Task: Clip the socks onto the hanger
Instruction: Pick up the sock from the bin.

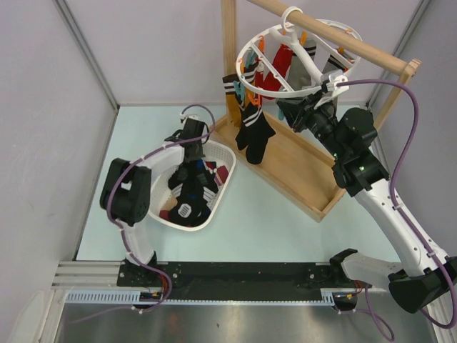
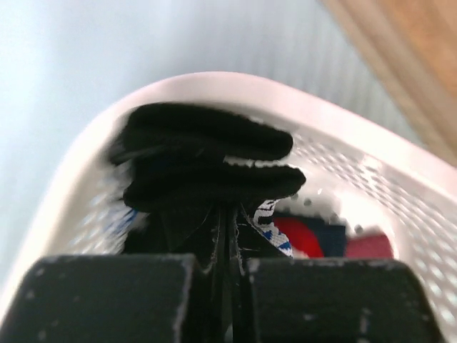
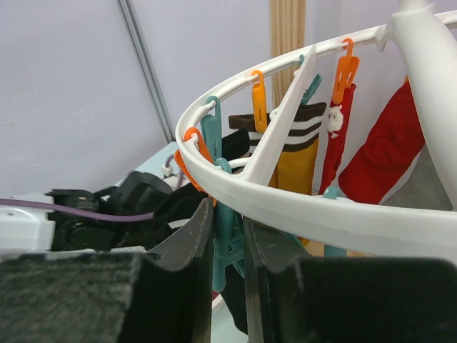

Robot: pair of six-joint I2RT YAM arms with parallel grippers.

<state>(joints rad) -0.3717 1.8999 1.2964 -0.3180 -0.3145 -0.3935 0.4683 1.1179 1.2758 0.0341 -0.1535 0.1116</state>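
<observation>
The white ring hanger [image 1: 265, 34] hangs by its hook from a wooden rail, with a black sock [image 1: 255, 132] and a red sock [image 1: 275, 71] clipped to it. My right gripper [image 1: 289, 111] reaches up under the ring [image 3: 321, 214] and is shut on a teal clip [image 3: 228, 250]. More socks lie in a white basket [image 1: 227, 153]. My left gripper [image 1: 191, 168] is down inside the basket [image 2: 343, 121], shut on a bunched black sock [image 2: 207, 153]. A white-and-blue patterned sock [image 2: 275, 232] lies just beside those jaws.
The wooden rail frame [image 1: 300, 168] stands at the back right on a flat wooden base, its upright post [image 3: 287, 43] behind the ring. A striped mustard sock [image 3: 300, 153] and orange clips [image 3: 346, 68] hang on the ring's far side. Grey walls close in both sides.
</observation>
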